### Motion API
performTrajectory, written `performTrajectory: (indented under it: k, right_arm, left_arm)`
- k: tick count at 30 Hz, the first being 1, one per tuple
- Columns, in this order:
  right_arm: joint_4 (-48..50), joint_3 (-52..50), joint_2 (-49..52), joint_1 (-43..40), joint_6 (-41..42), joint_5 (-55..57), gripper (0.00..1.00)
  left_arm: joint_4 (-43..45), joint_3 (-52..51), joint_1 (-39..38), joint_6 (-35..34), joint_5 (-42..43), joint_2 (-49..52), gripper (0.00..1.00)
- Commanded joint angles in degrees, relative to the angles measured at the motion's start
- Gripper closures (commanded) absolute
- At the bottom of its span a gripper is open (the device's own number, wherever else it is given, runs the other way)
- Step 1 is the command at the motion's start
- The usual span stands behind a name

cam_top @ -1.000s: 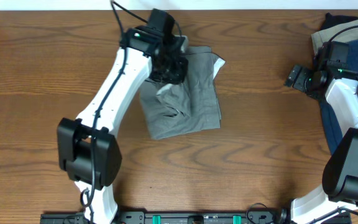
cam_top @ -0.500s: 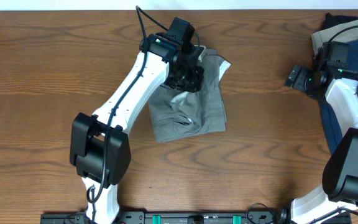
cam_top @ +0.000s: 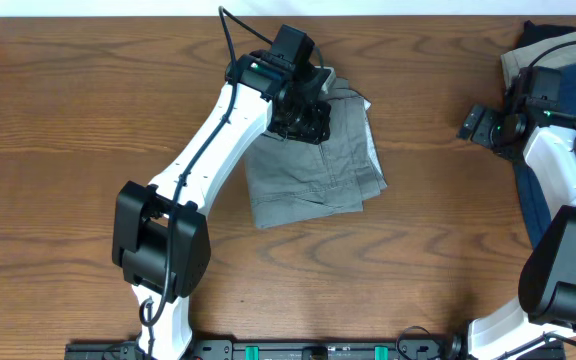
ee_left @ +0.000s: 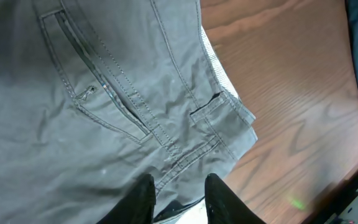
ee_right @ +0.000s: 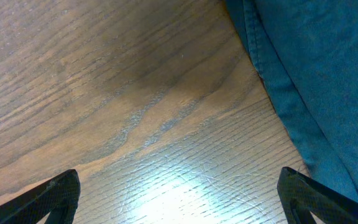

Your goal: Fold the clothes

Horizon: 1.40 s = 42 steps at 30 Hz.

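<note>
As viewed from overhead, note grey shorts (cam_top: pixel 313 165) folded flat at middle of bench (cam_top: pixel 88 120). Left hand (ee_left: pixel 179 202) over upper edge, fingers (ee_left: pixel 225 199) narrowly parted, seemingly gripping nothing. Right hand (cam_top: pixel 476 124) spread wide above wood, beside navy garment (ee_right: pixel 316 62) and tan garment (cam_top: pixel 516 62) at right edge.

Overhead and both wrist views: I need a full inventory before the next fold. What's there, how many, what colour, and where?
grey woven shorts: one, grey with a pale inner waistband, folded mid-table.
navy-blue garment: one, navy, right table edge.
tan garment: one, tan, far right corner.
dark cloth: one, near-black, behind the tan garment; kind unclear.
wooden table: one, brown.
left arm: one, white and black, reaching over the shorts.
left claw: one, black, jaws slightly apart over the shorts' waistband edge.
right arm: one, white and black, right side.
right claw: one, black, wide open above bare wood beside the navy-blue garment.
</note>
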Motion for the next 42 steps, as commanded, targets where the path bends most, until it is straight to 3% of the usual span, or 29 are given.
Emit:
performTrajectory:
  k: [1, 10, 14, 17, 21, 30, 42]
  right_arm:
    - [-0.04, 0.55, 0.48, -0.26, -0.61, 0.52, 0.01]
    - [-0.04, 0.55, 0.48, -0.26, -0.61, 0.55, 0.01]
    - [-0.04, 0.55, 0.48, -0.26, -0.61, 0.52, 0.01]
    - [-0.04, 0.55, 0.46, -0.26, -0.61, 0.52, 0.01]
    - [-0.04, 0.55, 0.46, -0.26, -0.61, 0.52, 0.01]
    - [-0.04, 0.55, 0.46, -0.26, -0.61, 0.52, 0.01]
    - [-0.04, 0.55, 0.48, -0.26, -0.61, 0.52, 0.01]
  left_arm:
    - [-0.46, -0.20, 1.40, -0.13, 0.79, -0.79, 0.71]
    - [-2.36, -2.36, -0.44, -0.13, 0.94, 1.01, 0.72]
    - [-0.37, -4.07, -2.97, -0.31, 4.15, 3.02, 0.81]
    - [1.09, -4.48, -4.92, -0.33, 6.58, 5.31, 0.81]
    - [2.23, -4.48, -7.26, -1.44, 6.99, 8.17, 0.89]
    - [3.41, -4.48, -12.37, -2.82, 6.99, 13.27, 0.89]
    - [4.20, -4.07, -14.01, -2.16, 6.73, 12.35, 0.89]
